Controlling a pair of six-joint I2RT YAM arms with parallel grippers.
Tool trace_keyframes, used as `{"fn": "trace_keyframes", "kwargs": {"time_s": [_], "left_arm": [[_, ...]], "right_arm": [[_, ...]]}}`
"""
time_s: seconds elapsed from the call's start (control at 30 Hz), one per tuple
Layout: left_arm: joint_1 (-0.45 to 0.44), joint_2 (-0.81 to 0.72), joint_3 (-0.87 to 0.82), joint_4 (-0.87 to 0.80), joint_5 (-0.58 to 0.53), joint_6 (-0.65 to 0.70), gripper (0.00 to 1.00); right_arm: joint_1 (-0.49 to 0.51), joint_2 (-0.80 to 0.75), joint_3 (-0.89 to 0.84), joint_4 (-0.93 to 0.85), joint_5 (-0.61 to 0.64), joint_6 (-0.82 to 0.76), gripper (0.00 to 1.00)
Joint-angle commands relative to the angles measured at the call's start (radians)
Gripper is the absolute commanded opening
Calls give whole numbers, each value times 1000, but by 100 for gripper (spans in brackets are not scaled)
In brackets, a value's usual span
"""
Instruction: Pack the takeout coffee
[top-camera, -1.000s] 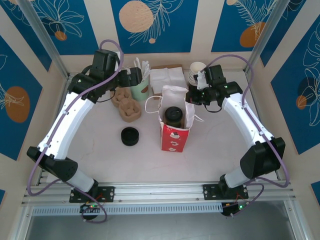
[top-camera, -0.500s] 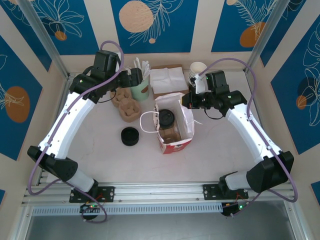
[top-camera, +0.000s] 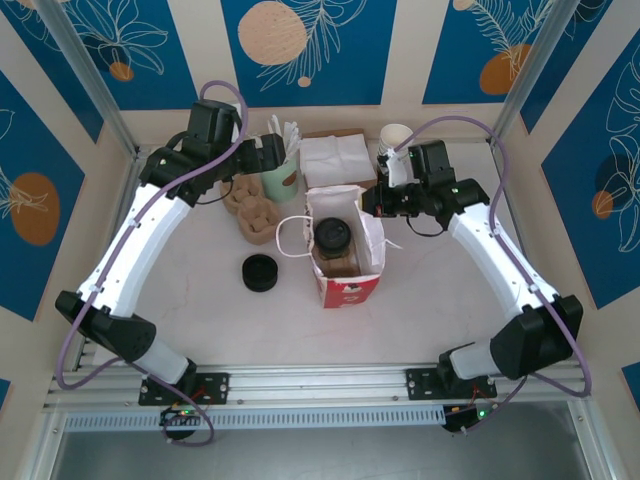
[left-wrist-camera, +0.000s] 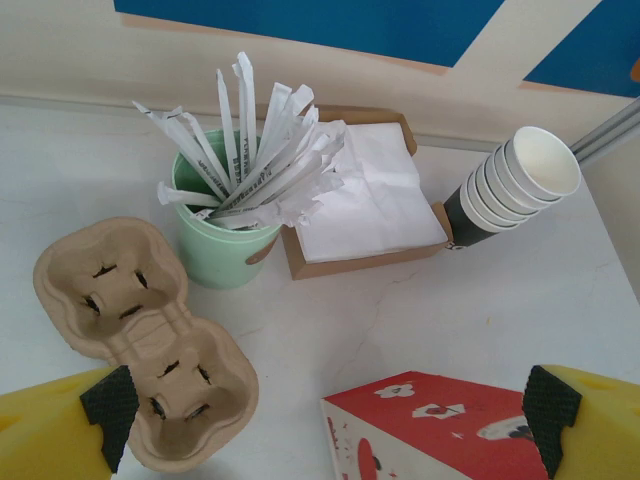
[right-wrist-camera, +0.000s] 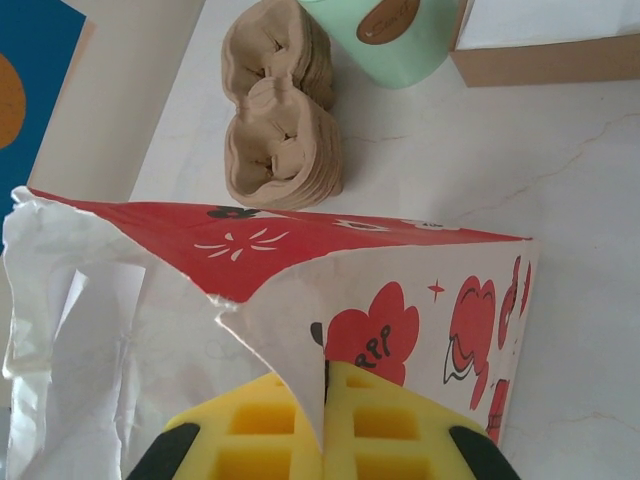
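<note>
Table (top-camera: 200, 310): bare along near edge and right front.
Bag (top-camera: 350, 287): one, upright mid-table, mouth open.
Left gripper (top-camera: 274, 153): fingers spread wide, empty.
Right gripper (top-camera: 371, 202): pinching bag rim.
Takeout coffee (top-camera: 333, 236): one, inside bag.

The bag (top-camera: 350, 290) is showing red outside with white flower and cartoon prints, plain white inside. The coffee (top-camera: 332, 236) in it is showing a black lid. At eleven o'clock from the bag a mint-green cup (left-wrist-camera: 222, 255) is standing; at ten o'clock, tan carriers (left-wrist-camera: 140, 340). The walls (top-camera: 345, 70) are showing blue with orange discs.
</note>
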Motion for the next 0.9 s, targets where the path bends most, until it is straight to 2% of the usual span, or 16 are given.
{"fn": "trace_keyframes", "kwargs": {"time_s": [0.0, 0.17, 0.27, 0.5, 0.6, 0.77, 0.87], "left_arm": [[15, 36, 31, -10, -19, -27, 100], [14, 38, 9, 4, -61, -24, 100], [15, 19, -45, 54, -84, 1, 100], [15, -16, -162, 136, -170, 17, 100], [14, -39, -207, 187, -189, 35, 100], [15, -65, -256, 246, -187, 66, 100], [15, -76, -277, 264, -183, 89, 100]], "right_arm": [[-9, 59, 65, -19, -27, 26, 0], [-7, 92, 71, -5, -41, 82, 2], [7, 82, 47, 3, -8, 115, 2], [33, 24, -102, 81, 4, 190, 5], [43, 2, -143, 107, 11, 208, 17], [57, -34, -158, 140, 41, 177, 46], [53, -28, -113, 116, 43, 126, 52]]}}
